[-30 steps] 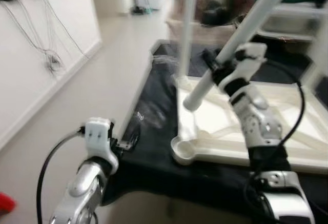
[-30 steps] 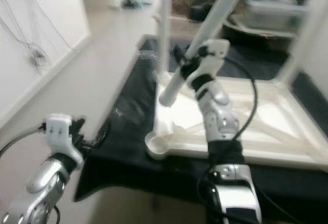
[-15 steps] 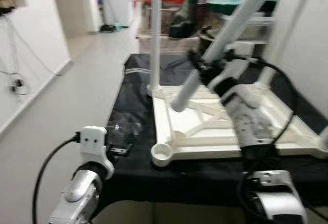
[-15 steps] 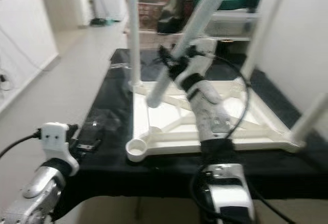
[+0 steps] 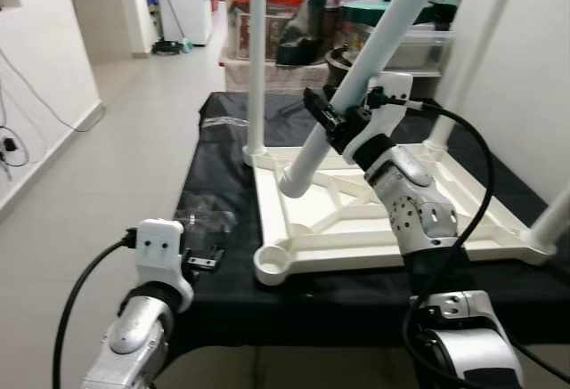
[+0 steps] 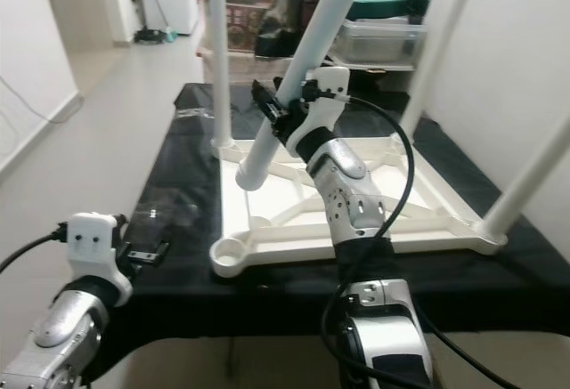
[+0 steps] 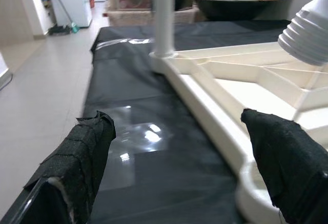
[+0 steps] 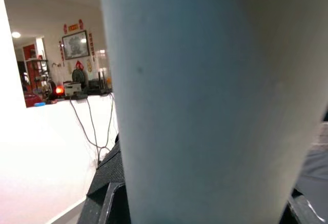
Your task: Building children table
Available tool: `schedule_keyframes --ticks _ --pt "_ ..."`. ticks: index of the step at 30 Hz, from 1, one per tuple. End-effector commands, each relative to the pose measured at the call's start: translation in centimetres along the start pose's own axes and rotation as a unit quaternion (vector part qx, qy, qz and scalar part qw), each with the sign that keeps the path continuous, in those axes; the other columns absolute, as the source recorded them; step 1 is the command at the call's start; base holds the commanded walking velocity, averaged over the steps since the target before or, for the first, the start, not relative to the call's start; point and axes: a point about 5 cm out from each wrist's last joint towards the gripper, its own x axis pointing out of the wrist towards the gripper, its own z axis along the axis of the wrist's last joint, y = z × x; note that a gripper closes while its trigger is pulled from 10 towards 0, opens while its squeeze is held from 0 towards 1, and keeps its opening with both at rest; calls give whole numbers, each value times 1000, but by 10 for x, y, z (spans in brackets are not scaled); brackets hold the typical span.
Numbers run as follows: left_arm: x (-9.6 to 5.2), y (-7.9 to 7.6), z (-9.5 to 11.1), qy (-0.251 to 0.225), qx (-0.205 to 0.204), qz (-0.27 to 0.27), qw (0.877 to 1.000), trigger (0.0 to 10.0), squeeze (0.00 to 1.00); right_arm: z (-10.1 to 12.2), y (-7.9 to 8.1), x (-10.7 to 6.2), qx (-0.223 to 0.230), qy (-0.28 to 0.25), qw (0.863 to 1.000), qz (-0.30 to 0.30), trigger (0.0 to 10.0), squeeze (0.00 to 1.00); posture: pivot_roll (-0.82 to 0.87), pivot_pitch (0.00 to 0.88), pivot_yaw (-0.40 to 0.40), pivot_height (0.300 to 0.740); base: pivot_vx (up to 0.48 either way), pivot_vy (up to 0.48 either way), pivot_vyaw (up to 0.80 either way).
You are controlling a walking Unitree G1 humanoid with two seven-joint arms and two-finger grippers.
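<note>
The right gripper (image 5: pixel 331 127), clamping the loose table leg (image 5: pixel 356 73), is bringing its threaded end toward the empty corner socket (image 5: pixel 274 264) below; left gripper (image 7: pixel 179 157) is hanging wide, empty.

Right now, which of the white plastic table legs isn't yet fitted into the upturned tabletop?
The slanted white plastic leg clamped in the right gripper, its threaded end hanging above the upturned white tabletop; the others stand upright in corner sockets.

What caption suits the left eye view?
Right hand holds a white table leg tilted over the upturned tabletop, near its open corner socket.
</note>
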Motion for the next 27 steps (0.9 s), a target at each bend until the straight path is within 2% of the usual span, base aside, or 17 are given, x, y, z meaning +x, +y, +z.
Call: schedule_keyframes --ticks 1,5,10,13,20,22,25,27 --pt "3 -1 -4 14 -6 7 1000 10000 0 1 -3 -4 -14 -6 1000 -7 10000 0 89 29 -73 740 274 -251 0" --pt "5 5 -4 14 -17 30 999 10000 0 0 -3 -4 -14 -3 1000 -6 10000 0 86 30 -74 740 0 0 0" --pt "5 8 -3 11 -10 40 999 10000 0 1 -1 -3 6 -10 1000 3 10000 0 86 30 -76 740 0 0 0" --pt "5 8 -2 10 -8 42 999 10000 0 4 2 -4 -14 -20 1000 9 10000 0 85 28 -78 740 0 0 0" --pt "4 8 0 5 -15 43 999 10000 0 5 2 -2 -18 -22 1000 4 10000 0 87 28 -81 740 0 0 777" --pt "4 8 1 5 -23 41 999 10000 0 6 1 -1 -2 -23 1000 -3 10000 0 86 26 -80 740 0 193 0" --pt "5 9 2 5 -21 41 999 10000 0 8 -1 0 3 -25 1000 -7 10000 0 86 34 -80 740 0 480 0" --pt "6 11 2 7 -12 42 999 10000 0 10 -1 1 2 -27 1000 -10 10000 0 86 40 -79 740 0 0 0"
